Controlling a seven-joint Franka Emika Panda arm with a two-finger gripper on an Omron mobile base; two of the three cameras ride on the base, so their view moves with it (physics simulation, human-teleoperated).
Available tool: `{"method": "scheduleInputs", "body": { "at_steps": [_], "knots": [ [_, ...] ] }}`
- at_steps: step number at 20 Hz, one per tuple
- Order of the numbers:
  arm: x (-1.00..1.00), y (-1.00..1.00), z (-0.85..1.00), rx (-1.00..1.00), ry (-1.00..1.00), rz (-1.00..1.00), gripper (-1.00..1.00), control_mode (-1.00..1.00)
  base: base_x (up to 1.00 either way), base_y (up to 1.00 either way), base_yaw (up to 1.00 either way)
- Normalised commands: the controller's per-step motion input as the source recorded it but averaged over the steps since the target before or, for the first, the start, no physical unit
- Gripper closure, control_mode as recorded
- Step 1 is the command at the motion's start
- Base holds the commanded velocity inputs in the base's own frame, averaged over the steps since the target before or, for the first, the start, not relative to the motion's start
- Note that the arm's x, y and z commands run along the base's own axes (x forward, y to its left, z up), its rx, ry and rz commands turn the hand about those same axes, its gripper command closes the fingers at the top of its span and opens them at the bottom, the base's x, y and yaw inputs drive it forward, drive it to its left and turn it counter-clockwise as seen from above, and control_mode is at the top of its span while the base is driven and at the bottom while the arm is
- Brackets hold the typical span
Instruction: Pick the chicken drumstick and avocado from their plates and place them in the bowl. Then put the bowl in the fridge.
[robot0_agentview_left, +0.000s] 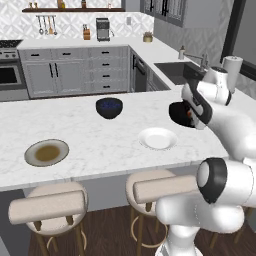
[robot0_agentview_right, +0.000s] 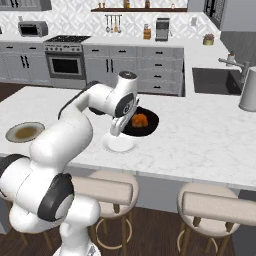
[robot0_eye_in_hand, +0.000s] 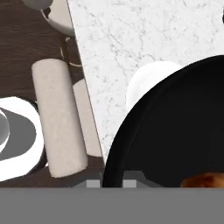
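Glossy black deep bowl (robot0_agentview_right: 145, 122) hangs above the white marble counter (robot0_agentview_left: 100, 142), fingers (robot0_eye_in_hand: 131, 180) clamped on its rim, orange-brown drumstick (robot0_agentview_right: 139, 120) inside. Plain white plate (robot0_agentview_left: 157, 138) lies beneath near the front edge; tan plate (robot0_agentview_left: 46, 152) sits toward the left front corner.

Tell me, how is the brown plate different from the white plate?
The brown plate is tan with a darker brownish middle; the white plate is plain white all over. The brown plate lies far to the left, away from the robot arm; the white plate lies close to the black bowl. Both are round, shallow and empty, and both lie flat on the marble counter.
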Motion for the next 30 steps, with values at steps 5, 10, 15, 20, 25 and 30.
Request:
{"method": "scheduleInputs", "body": {
  "at_steps": [5, 10, 15, 20, 25, 30],
  "knots": [
    [-0.78, 0.57, 0.09, -0.16, -0.29, 0.21, 1.00, -1.00, 0.00, 0.00, 0.00],
    [-0.77, 0.28, 0.38, -0.09, -0.16, 0.16, 1.00, -1.00, 0.00, 0.00, 0.00],
    [-0.69, 0.33, 0.52, -0.04, 0.01, 0.21, 1.00, -1.00, 0.00, 0.00, 0.00],
    [-0.65, 0.53, 0.27, 0.00, 0.14, 0.05, 1.00, -1.00, 0.00, 0.00, 0.00],
    [-0.34, -0.10, 0.13, 0.00, 0.19, -0.06, 1.00, -1.00, 0.00, 0.00, 0.00],
    [-0.08, -0.16, 0.00, 0.00, 0.09, -0.11, 1.00, -1.00, 0.00, 0.00, 0.00]
  ]
}}
